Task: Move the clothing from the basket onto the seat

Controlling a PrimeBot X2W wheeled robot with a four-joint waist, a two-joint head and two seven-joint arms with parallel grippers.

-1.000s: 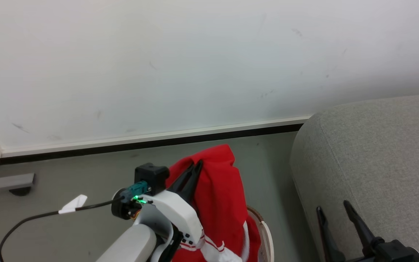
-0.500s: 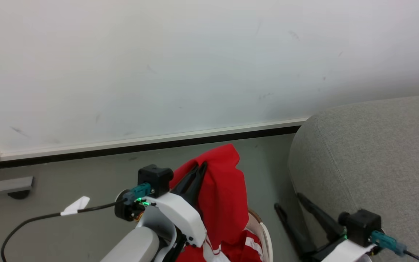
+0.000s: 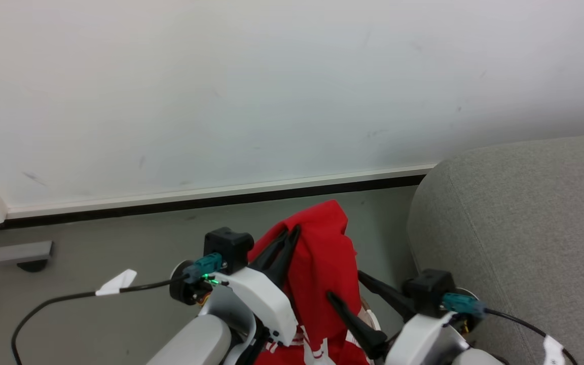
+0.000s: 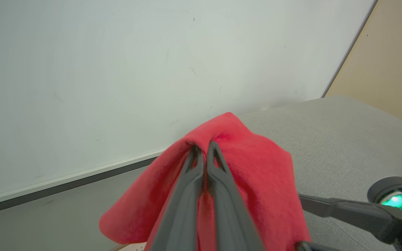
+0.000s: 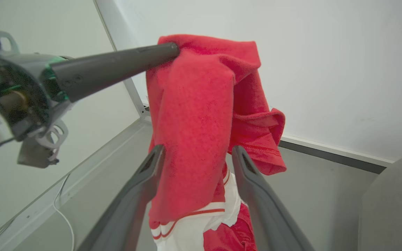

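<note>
The right tool gapes wide astride the hanging soft red white-striped garment, gripping nothing. Above, the left tool pinches its top fold, holding it aloft. Next, I reckon: close right, then carry it across onto the big grey upholstered seat beyond.

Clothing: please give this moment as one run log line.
left gripper: shut on clothing, held up | right gripper: open, fingers either side of clothing | seat: clothing not yet on it
</note>
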